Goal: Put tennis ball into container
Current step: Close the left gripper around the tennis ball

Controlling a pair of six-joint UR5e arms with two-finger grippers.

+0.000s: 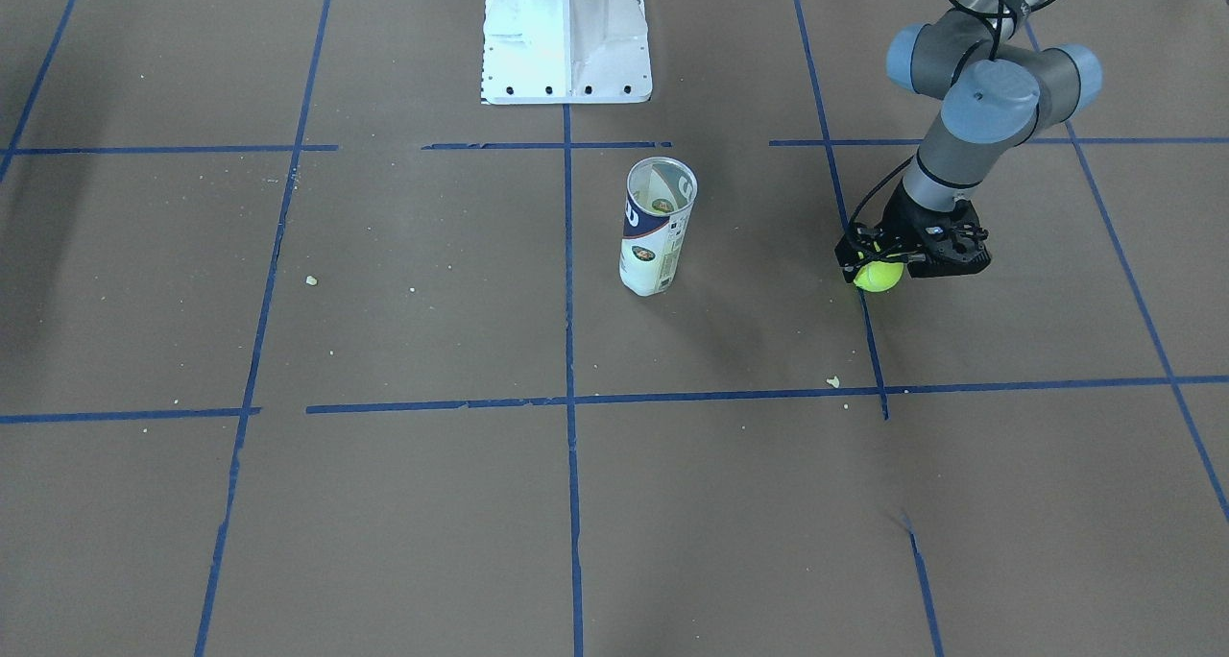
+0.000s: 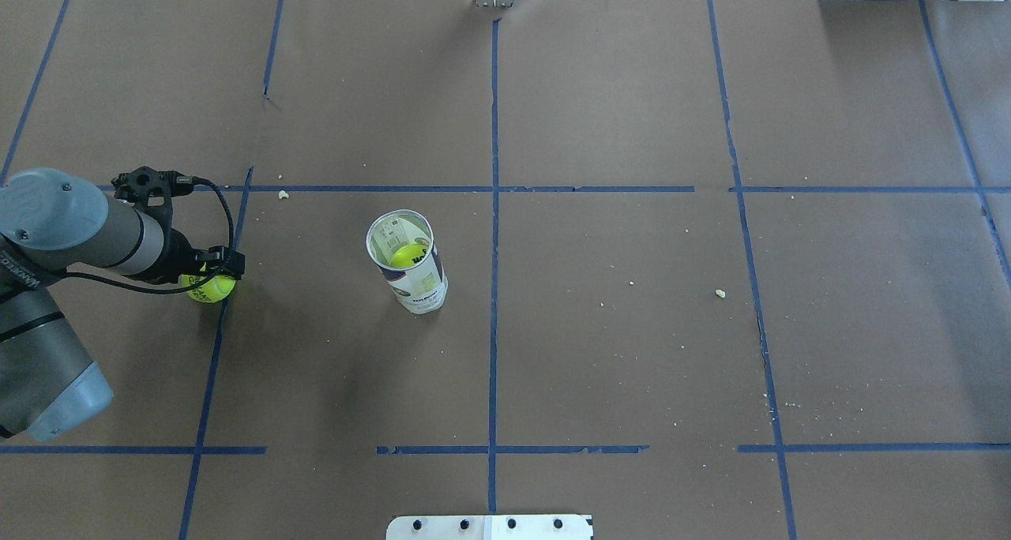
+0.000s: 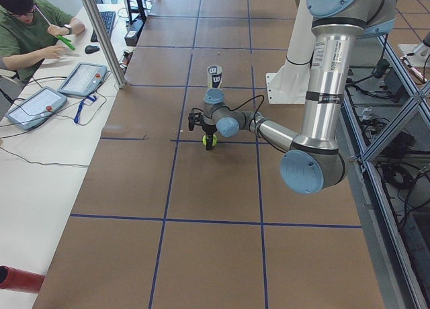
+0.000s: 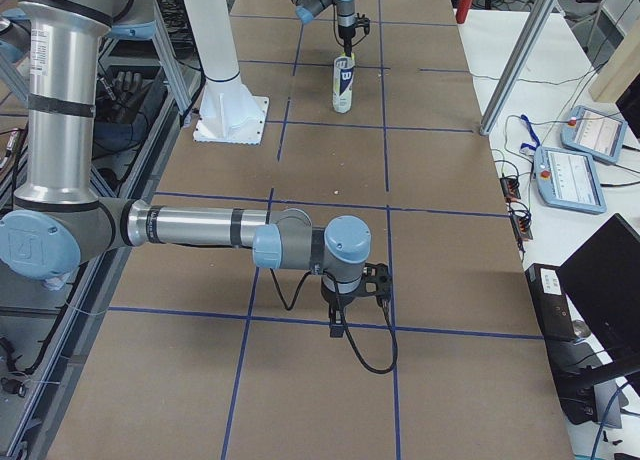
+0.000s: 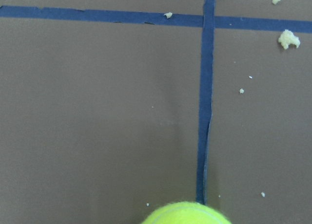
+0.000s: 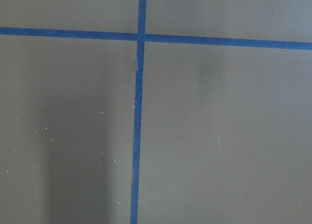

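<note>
A tennis ball sits between the fingers of my left gripper, which is open around it just above the table, far to the container's side. In the left wrist view the ball peeks in at the bottom edge. The container stands upright near the table's middle, mouth open. A second yellow-green ball lies inside it. My right gripper hangs low over the table and shows only in the exterior right view, so I cannot tell whether it is open or closed.
The white robot pedestal stands behind the can. Blue tape lines grid the brown table, with scattered crumbs. An operator sits at a side desk with tablets.
</note>
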